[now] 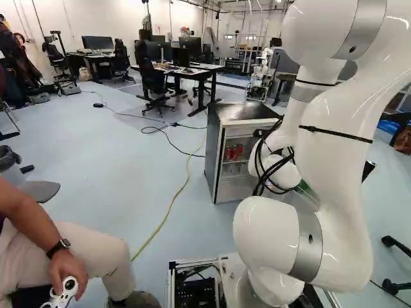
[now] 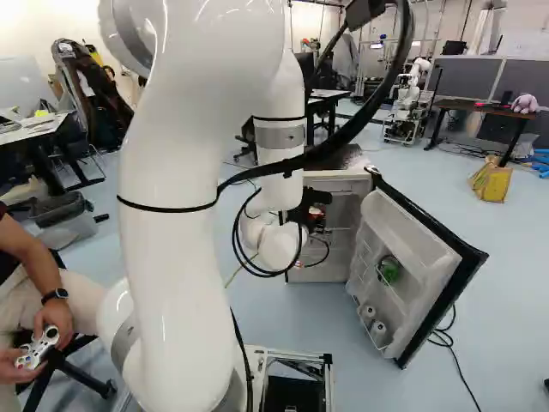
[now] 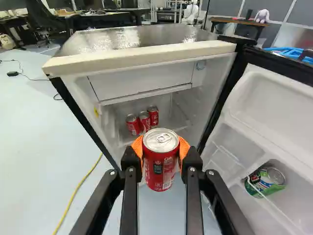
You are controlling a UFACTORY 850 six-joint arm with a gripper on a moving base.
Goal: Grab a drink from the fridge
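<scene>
The tool (image 2: 316, 215) is clamped on a red can (image 3: 161, 164): in the wrist view, one orange pad (image 3: 184, 149) touches it on each side. The can is upright or nearly upright, and its silver lid with the pull tab is facing the camera. It is in front of the opening of the small fridge (image 1: 215, 154). How deep the can is relative to the front edge, I cannot tell exactly.

In the left base view, the fridge stands right of the middle of the frame, partly behind the white arm (image 1: 334, 173). Its door (image 2: 459, 279) is open and reaches into the right half of the right base view. Inside the fridge, beyond the held can, three more red cans (image 3: 144, 121) stand close together on a shelf. A green can (image 3: 268, 182) lies or leans in a compartment of the door; its exact position is hard to say. On a lower rack of the door there are two pale containers (image 2: 378, 331), in the lower right part of the right base view.

A yellow cable (image 1: 172, 204) runs over the floor on the left side of the fridge. In the upper right of the right base view, a yellow bag (image 2: 491, 182) is on the floor, and another robot (image 2: 407, 103) stands in the background.
</scene>
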